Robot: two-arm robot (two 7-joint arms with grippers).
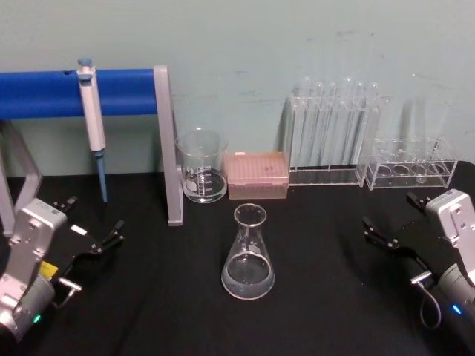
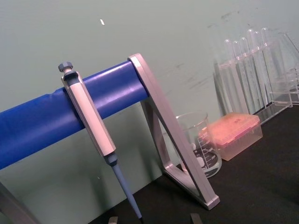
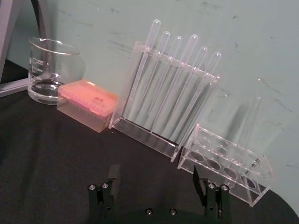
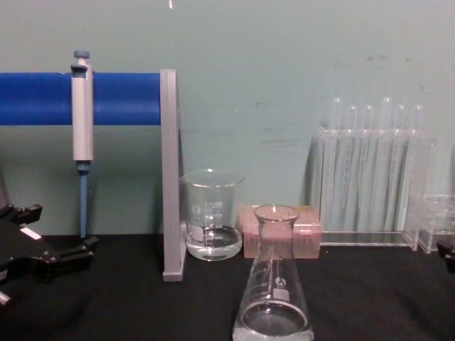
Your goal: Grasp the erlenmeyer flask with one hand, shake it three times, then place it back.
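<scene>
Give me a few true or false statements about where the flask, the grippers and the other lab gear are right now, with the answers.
1. The erlenmeyer flask stands upright on the table, with neither gripper touching it. True.
2. The right gripper is shut on the flask. False: it is open, off to the flask's right.
3. The beaker stands beside the pink box. True.
4. The pipette lies flat on the table. False: it hangs from the blue bar.
5. The left gripper is open. True.
</scene>
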